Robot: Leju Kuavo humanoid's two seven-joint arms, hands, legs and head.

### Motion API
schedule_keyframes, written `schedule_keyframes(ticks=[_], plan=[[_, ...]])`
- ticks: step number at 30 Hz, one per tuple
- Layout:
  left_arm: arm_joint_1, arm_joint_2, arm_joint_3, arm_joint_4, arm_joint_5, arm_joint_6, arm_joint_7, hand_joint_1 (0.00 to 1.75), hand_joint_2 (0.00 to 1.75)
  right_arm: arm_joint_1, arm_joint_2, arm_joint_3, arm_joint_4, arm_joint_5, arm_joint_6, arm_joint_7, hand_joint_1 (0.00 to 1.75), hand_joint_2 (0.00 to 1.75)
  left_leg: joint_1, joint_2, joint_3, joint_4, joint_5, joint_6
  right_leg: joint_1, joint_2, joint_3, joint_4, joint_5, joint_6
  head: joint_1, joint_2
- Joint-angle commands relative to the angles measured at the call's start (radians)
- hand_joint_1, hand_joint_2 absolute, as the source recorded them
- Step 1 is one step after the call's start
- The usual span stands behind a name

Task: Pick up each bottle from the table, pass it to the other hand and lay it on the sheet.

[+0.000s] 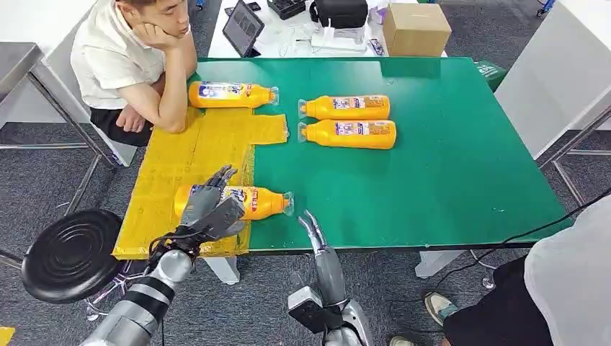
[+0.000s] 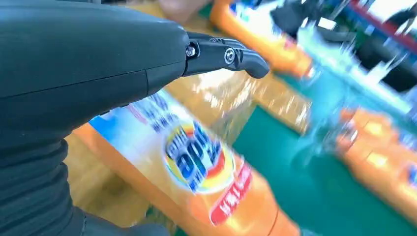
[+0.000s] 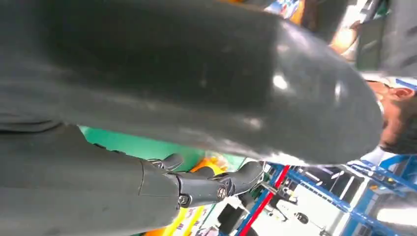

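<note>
Four bottles on the table; my left hand [image 1: 209, 205] lies over the near one.

That bottle [image 1: 263, 202] lies at the sheet's [image 1: 189, 155] near edge, cap out over green; the fingers don't grip it. My right hand [image 1: 315, 232] hangs empty, fingers apart, at the table's [image 1: 461, 173] front edge. Open green lies to the right; a person [image 1: 137, 61] leans on the far left corner.
</note>
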Motion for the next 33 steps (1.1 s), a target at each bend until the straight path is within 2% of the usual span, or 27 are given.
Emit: schedule_keyframes(ticks=[1, 10, 17, 22, 29, 30, 33], plan=[[0.111, 0.069, 0.028, -0.302, 0.102, -0.026, -0.043, 0.0, 1.75, -0.003, -0.024, -0.04, -0.012, 0.017, -0.001, -0.002, 0.0, 0.0, 0.001, 0.002, 0.002, 0.0, -0.002, -0.002, 0.001, 0.001, 0.001, 0.0, -0.001, -0.002, 0.0, 0.0], [0.141, 0.073, 0.012, -0.364, 0.178, -0.064, -0.077, 0.0, 1.75, 0.003, -0.027, -0.033, -0.029, 0.026, -0.008, -0.002, 0.0, 0.0, 0.001, 0.001, 0.002, 0.0, -0.001, -0.002, 0.001, 0.0, 0.002, 0.0, -0.001, -0.002, 0.0, 0.0], [0.171, 0.032, 0.055, -0.424, 0.394, -0.116, -0.1, 0.0, 1.75, 0.013, -0.063, 0.013, -0.119, -0.019, -0.068, -0.002, 0.0, 0.0, 0.001, 0.0, 0.001, 0.0, -0.001, -0.001, 0.001, 0.0, 0.001, 0.0, -0.001, -0.001, 0.0, 0.0], [0.169, 0.029, 0.059, -0.421, 0.406, -0.118, -0.102, 0.0, 1.75, 0.014, -0.065, 0.015, -0.125, -0.022, -0.07, -0.002, 0.0, 0.0, 0.001, 0.0, 0.002, 0.0, -0.001, -0.002, 0.002, 0.0, 0.002, -0.001, -0.001, -0.002, 0.0, 0.0], [0.187, 0.013, 0.096, -0.428, 0.578, -0.15, -0.092, 0.0, 1.75, 0.026, -0.082, 0.023, -0.161, -0.032, -0.112, -0.002, 0.0, 0.0, 0.002, 0.001, 0.006, 0.0, -0.003, -0.003, 0.003, 0.0, 0.006, -0.001, -0.002, -0.004, 0.0, 0.0], [0.192, 0.012, 0.097, -0.432, 0.593, -0.151, -0.094, 0.0, 1.75, 0.033, -0.082, 0.005, -0.18, -0.012, -0.112, -0.002, 0.0, 1.75, 0.001, 0.0, 0.002, 0.0, -0.001, -0.001, 0.001, 0.0, 0.001, -0.001, -0.001, -0.002, 0.0, 0.0], [0.223, 0.004, 0.11, -0.464, 0.688, -0.177, -0.094, 0.0, 1.75, 0.067, -0.078, -0.101, -0.223, 0.106, -0.112, -0.002, 0.0, 1.75, 0.0, -0.001, 0.001, 0.0, -0.001, -0.001, 0.001, -0.001, 0.001, -0.001, -0.001, -0.001, 0.0, 0.0]])
